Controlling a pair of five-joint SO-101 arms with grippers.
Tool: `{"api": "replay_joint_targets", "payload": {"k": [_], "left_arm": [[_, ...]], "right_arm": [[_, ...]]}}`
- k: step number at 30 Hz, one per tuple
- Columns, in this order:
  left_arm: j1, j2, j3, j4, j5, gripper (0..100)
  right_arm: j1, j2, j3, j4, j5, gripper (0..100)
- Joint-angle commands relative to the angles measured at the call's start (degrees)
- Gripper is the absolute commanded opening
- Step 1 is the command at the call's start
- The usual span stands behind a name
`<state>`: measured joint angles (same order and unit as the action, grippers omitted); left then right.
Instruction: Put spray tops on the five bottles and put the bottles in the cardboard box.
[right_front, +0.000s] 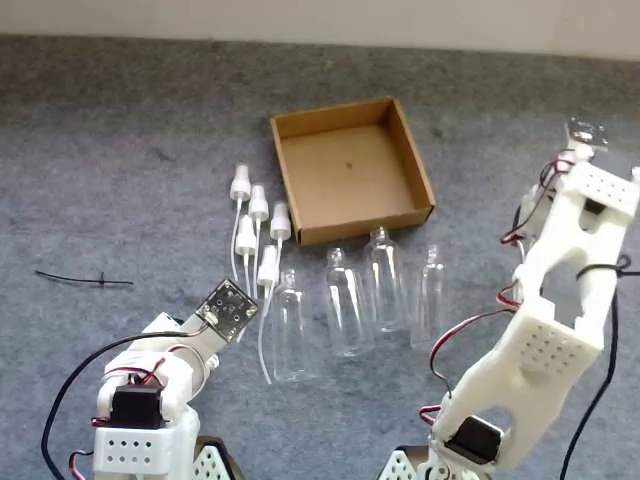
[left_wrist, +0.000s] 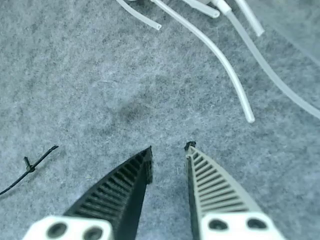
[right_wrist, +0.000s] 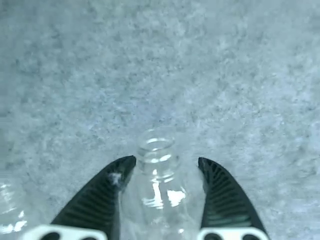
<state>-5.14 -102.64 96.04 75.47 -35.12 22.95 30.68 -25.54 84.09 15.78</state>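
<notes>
The right gripper (right_wrist: 166, 159) is mostly closed, its black fingers either side of a clear plastic bottle's (right_wrist: 159, 187) neck; whether they touch it is unclear. The left gripper (left_wrist: 169, 147) is slightly parted and holds nothing. Thin white spray-top tubes (left_wrist: 227, 70) lie beyond its tips.

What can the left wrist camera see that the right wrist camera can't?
Left wrist view: the left gripper open above the grey mat, the spray tops' thin white tubes, and a black tie. Right wrist view: the right gripper mostly closed on either side of a clear bottle with no top, plus a second bottle's edge. Both: that grey mat.
</notes>
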Motion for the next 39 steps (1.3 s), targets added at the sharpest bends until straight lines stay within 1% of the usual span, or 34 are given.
{"api": "replay_joint_targets", "payload": {"k": [1,4,7,10,12,14,16,20,25,27,30,33,35,37,39], "left_arm": [[-0.6,0.6,-0.8,-8.2,-0.4,12],[-0.7,1.2,-6.9,-11.2,1.1,12],[-3.9,2.0,-15.7,-9.8,5.3,12],[-6.3,9.5,-25.8,-8.5,5.5,12],[-6.5,20.0,-33.2,-8.4,6.2,12],[-6.5,32.3,-40.9,-8.4,10.1,12],[-6.3,45.6,-50.0,-8.4,14.2,12],[-2.5,70.2,-69.8,-8.4,21.6,12],[2.8,94.9,-91.0,-5.0,28.3,20],[3.3,103.1,-98.6,-4.8,30.1,20],[3.2,114.6,-109.6,-4.8,33.4,20],[3.5,125.1,-119.4,-4.8,35.9,20],[3.6,131.2,-125.0,-4.5,36.0,20],[3.2,136.5,-129.8,-4.4,36.0,20],[2.9,140.9,-133.7,-4.4,36.0,20]], "right_arm": [[-5.8,-6.0,-6.6,6.4,-0.4,3.2],[-10.1,-9.7,-8.5,10.9,-0.4,2.5],[-11.8,-14.2,-8.1,11.6,1.0,2.5],[-12.9,-18.8,-6.4,12.2,3.9,2.4],[-12.9,-22.4,-3.0,11.8,5.3,2.4],[-13.2,-26.2,1.0,10.8,6.4,2.2],[-13.7,-30.8,7.3,7.3,6.4,2.1],[-18.5,-43.2,23.9,-1.2,6.4,2.0],[-22.8,-61.7,46.1,-12.2,6.4,2.0],[-24.0,-67.3,53.5,-14.3,6.4,2.0],[-26.4,-73.1,61.5,-14.5,6.4,2.0],[-29.5,-77.1,64.7,-14.5,4.3,2.0],[-31.1,-79.3,65.7,-14.5,3.2,2.0],[-31.4,-80.6,65.7,-14.5,3.2,2.1],[-30.2,-81.2,65.7,-14.5,3.3,2.3]]}}
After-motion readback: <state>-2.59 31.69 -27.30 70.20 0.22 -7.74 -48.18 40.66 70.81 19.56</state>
